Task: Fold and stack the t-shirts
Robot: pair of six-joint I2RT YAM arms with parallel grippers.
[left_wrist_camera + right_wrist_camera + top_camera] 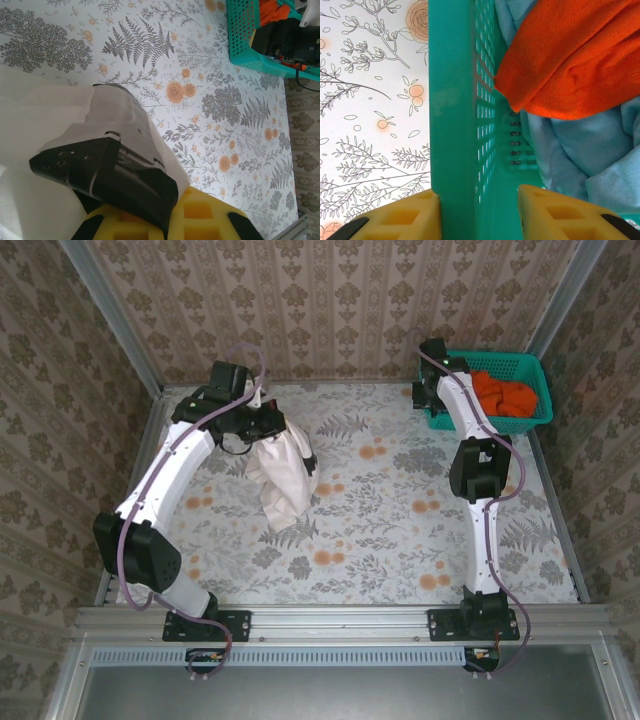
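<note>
**Both grippers and what lies around them**

1. Left gripper (pixel 264 428): pressed together on a bunch of the white shirt (pixel 282 480). In my left wrist view the cloth drapes over and between my fingers, so the pinch itself is covered. I judge the grip from the way the shirt hangs.

2. White shirt: gathered, not flat. Its long axis runs from my left gripper toward the near edge of the table (pixel 400 530), and its lower end is crumpled on the flowered top. My left arm is on it and my right arm is well apart from it. I judge that it has to be spread out before any fold.

3. Right gripper (pixel 479 216): spread, with one finger outside the basket (pixel 451 100) and one inside, astride its left wall. I cannot tell whether the fingers press on that wall.

4. Orange shirt (pixel 570 55): in the basket, just past the wall from my right gripper, lying on a light blue cloth (pixel 580 150).

5. In the way: the basket wall stands between my right fingers and blocks a straight reach to the orange shirt. Open table lies between my two arms.
</note>
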